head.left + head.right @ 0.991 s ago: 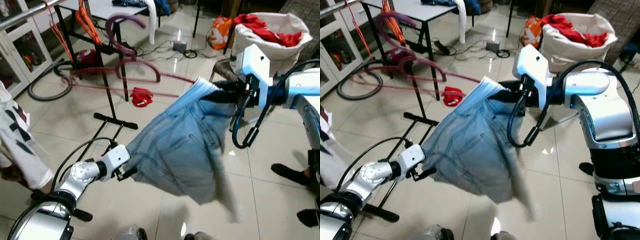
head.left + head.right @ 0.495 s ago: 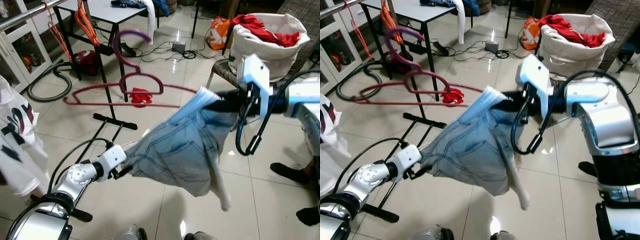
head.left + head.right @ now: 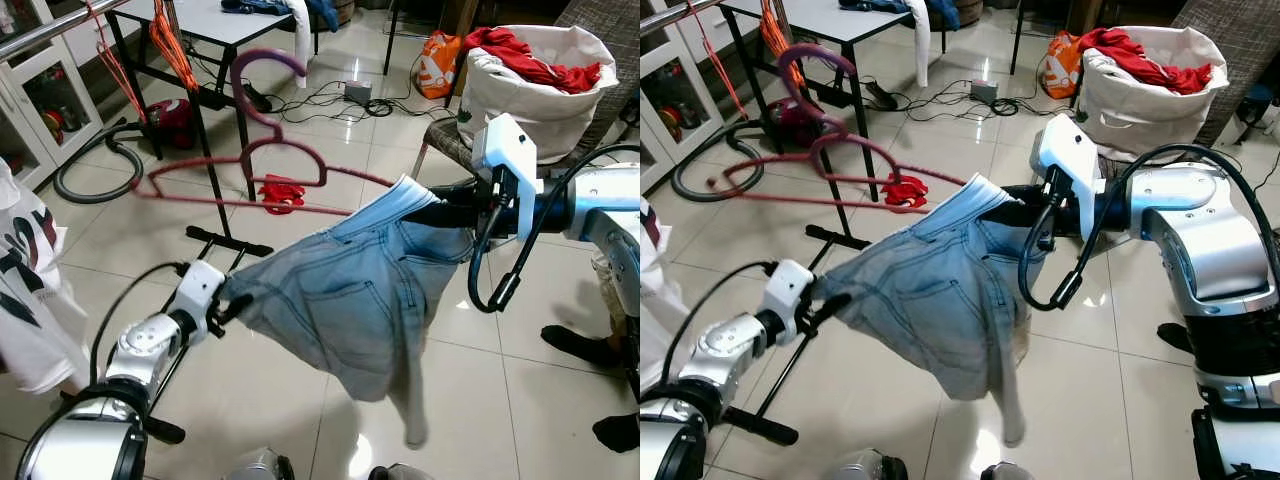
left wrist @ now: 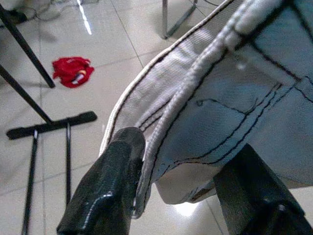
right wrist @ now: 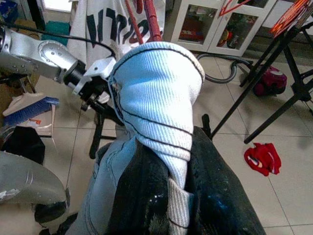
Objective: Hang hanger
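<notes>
1. Denim shorts hang stretched between both grippers above the tiled floor.
2. Right gripper pinches the waistband.
3. Left gripper is open around the other edge.
4. Maroon hanger sits behind, threaded into the shorts.

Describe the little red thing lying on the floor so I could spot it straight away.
Start at the white-topped table at the far left, with a maroon vacuum cleaner under it. On the pale tiles by its near leg lies the crumpled red cloth, beyond the stretched blue jeans. Unlike the big dark-red hanger, it is small, bright and soft.
</notes>
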Controlling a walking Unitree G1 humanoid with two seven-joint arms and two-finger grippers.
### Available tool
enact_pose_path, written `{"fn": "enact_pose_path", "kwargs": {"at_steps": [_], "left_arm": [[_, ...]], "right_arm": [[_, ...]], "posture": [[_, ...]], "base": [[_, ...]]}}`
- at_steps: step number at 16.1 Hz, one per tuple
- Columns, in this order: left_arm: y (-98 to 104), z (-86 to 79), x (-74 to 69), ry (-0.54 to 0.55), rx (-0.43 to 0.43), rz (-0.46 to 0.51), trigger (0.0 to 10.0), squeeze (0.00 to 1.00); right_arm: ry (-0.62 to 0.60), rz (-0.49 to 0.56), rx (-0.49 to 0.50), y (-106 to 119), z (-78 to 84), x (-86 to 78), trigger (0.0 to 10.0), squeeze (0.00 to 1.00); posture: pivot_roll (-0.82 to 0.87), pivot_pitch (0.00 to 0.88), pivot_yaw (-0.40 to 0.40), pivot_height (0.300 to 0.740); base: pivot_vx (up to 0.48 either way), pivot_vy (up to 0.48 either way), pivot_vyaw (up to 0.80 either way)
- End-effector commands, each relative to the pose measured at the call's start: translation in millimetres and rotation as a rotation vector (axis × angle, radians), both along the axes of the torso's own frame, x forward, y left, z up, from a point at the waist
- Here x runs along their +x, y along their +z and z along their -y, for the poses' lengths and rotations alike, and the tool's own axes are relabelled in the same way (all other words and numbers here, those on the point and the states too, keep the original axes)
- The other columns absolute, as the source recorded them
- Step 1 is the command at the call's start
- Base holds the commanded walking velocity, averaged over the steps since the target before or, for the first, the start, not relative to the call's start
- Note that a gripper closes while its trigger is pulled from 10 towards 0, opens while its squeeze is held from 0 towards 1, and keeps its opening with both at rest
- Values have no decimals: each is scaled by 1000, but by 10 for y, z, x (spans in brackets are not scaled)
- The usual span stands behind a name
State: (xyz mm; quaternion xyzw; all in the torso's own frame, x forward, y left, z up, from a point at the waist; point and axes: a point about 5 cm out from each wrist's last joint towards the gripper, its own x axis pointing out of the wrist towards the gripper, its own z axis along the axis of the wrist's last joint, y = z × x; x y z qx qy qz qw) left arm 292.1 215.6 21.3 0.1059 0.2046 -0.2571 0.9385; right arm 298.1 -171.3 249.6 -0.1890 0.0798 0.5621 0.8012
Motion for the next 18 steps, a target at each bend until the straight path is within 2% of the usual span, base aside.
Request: {"fn": "enact_pose_path", "kwargs": {"at_steps": [1, 4, 9, 11, 14, 15, 18], "left_arm": [[-37, -1, -30, -5, -4, -28, 0, 0], [-57, 19, -48, -15, -18, -42, 0, 0], [-38, 7, -54, -77, 52, -20, 0, 0], [24, -61, -11, -53, 71, 8, 0, 0], [162, -162, 83, -8, 127, 90, 0, 0], [162, -162, 83, -8, 127, 90, 0, 0], [251, -188, 140, -4, 188, 158, 0, 0]], "right_arm": [[-7, 49, 22, 125, 30, -26, 10000, 0], [-22, 33, 23, 99, 53, -11, 10000, 0], [-84, -16, -19, -84, 158, 22, 10000, 0], [-120, -59, -53, -257, 223, 33, 10000, 0], [-181, -175, -128, -671, 342, 9, 10000, 0], [-181, -175, -128, -671, 342, 9, 10000, 0], [-213, -285, -119, -983, 381, -34, 10000, 0]], "posture": [[-89, 0, 17, 740], [-91, 0, 15, 740], [-90, 0, 18, 740], [-88, 0, 19, 740], [-86, 0, 19, 740], [-86, 0, 19, 740], [-82, 0, 15, 740]], "base": [[0, 0, 0], [0, 0, 0], [0, 0, 0], [0, 0, 0], [0, 0, 0], [0, 0, 0], [0, 0, 0]]}}
